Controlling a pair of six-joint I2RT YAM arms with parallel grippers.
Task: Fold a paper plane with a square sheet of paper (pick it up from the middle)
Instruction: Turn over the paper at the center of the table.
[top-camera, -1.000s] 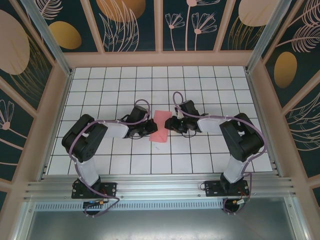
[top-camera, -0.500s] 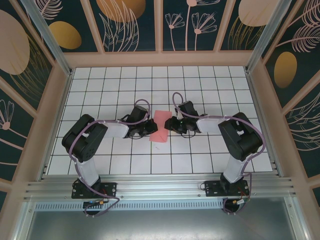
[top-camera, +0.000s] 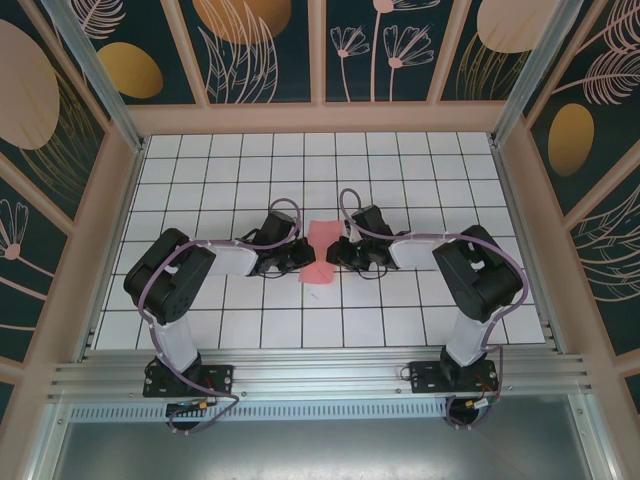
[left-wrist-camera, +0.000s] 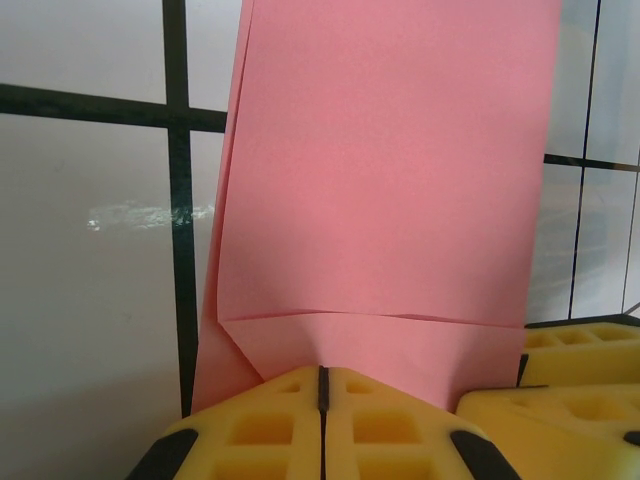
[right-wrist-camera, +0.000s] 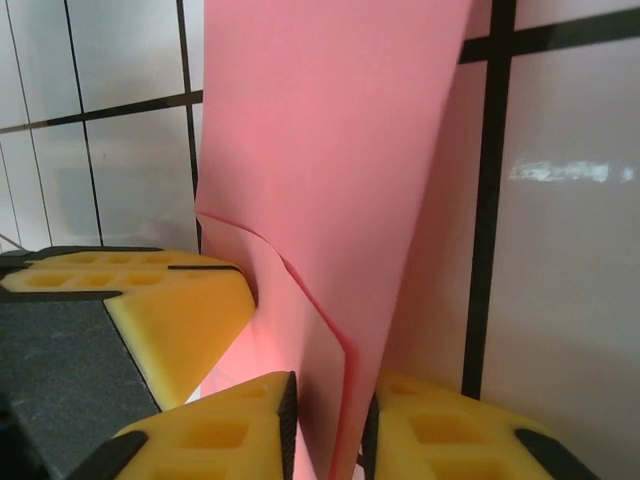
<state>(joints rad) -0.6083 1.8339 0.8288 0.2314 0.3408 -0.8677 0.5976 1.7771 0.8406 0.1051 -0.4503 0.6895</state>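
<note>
The square sheet of paper (top-camera: 322, 250) is salmon pink, folded into layers, and lies mid-table between both arms. In the left wrist view the paper (left-wrist-camera: 390, 180) runs away from my left gripper (left-wrist-camera: 321, 372), whose jaws are pressed together on its near creased edge. My left gripper (top-camera: 303, 257) sits at the sheet's left side. My right gripper (top-camera: 337, 250) is at its right side. In the right wrist view raised layers of the paper (right-wrist-camera: 330, 150) stand in the gap of my right gripper (right-wrist-camera: 330, 400), whose jaws are still apart.
White gridded table top (top-camera: 250, 180) with black lines, walled by wooden panels on three sides. A yellow finger of the right gripper (left-wrist-camera: 570, 350) shows beside the paper, and a yellow finger of the left gripper (right-wrist-camera: 170, 310) shows close at the left.
My right gripper has slid left onto the paper's edge and its jaws have narrowed around the raised layers. The left gripper has stayed put, shut.
</note>
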